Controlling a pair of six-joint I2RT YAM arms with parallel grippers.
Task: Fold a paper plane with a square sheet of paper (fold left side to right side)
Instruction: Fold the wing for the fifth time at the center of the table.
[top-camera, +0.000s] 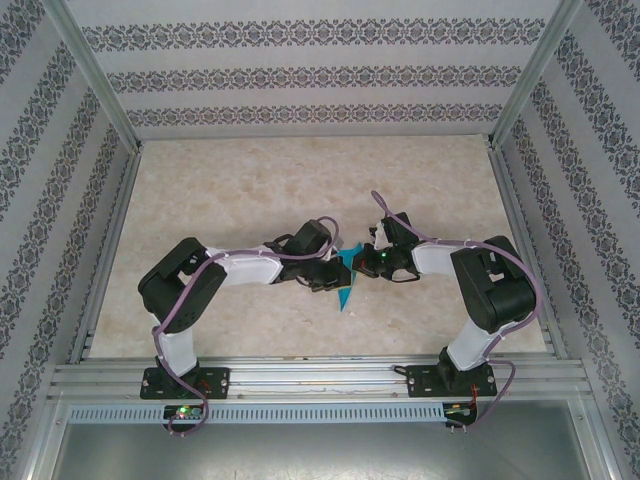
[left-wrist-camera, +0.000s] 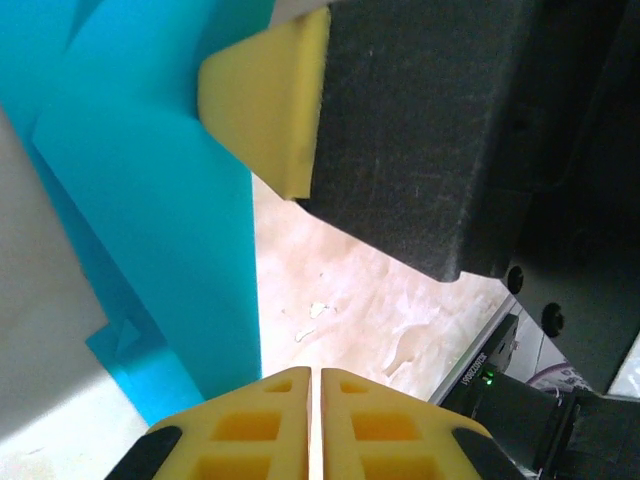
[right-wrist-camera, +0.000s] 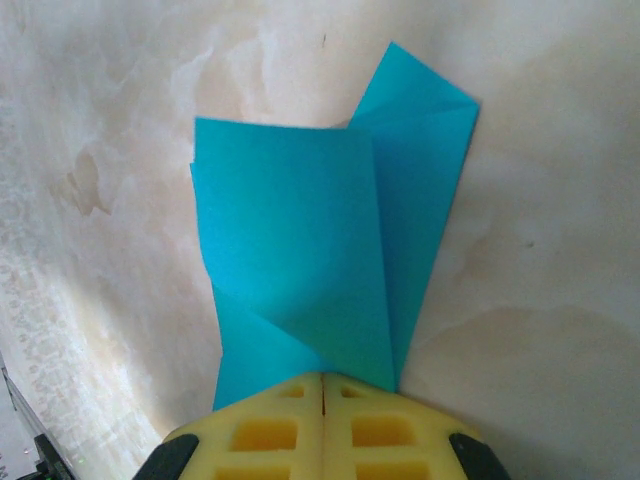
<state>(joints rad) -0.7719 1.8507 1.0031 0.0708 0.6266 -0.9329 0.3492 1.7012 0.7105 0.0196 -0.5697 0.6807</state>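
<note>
Sheet (right-wrist-camera: 300, 230) is mid-bench (top-camera: 250, 190), already part-folded w/ several layers overlapping. It sits btwn the two hands, lower tip pointing to 6 o'clock in the top view.

L hand (left-wrist-camera: 312, 400) is at the sheet's 9 o'clock, pads nearly together w/ a narrow gap. The sheet's edge runs down just beside its 9 o'clock pad, but can't tell if any paper is actually nipped.

R hand (right-wrist-camera: 325, 400) is at the sheet's 3 o'clock, closed pad to pad. In its wrist view the layers narrow straight into the seam, so it looks clamped on the sheet's near end. From there one flap goes to 12 o'clock and another fans to 1 o'clock.

Handling, my read:
- Very light, thin, floppy; no stiffness except along creases.
- Matte, so soft pads should grip OK, but it prob. slides easily on the smooth bench.
- Tears or crumples if both hands pull apart, and stray dents will stay.

Best hold is prob. an outer edge or corner of a free flap, pinching shallow thru one layer only. The other hand should pin the stacked part near the crease so the layers don't shift.
</note>
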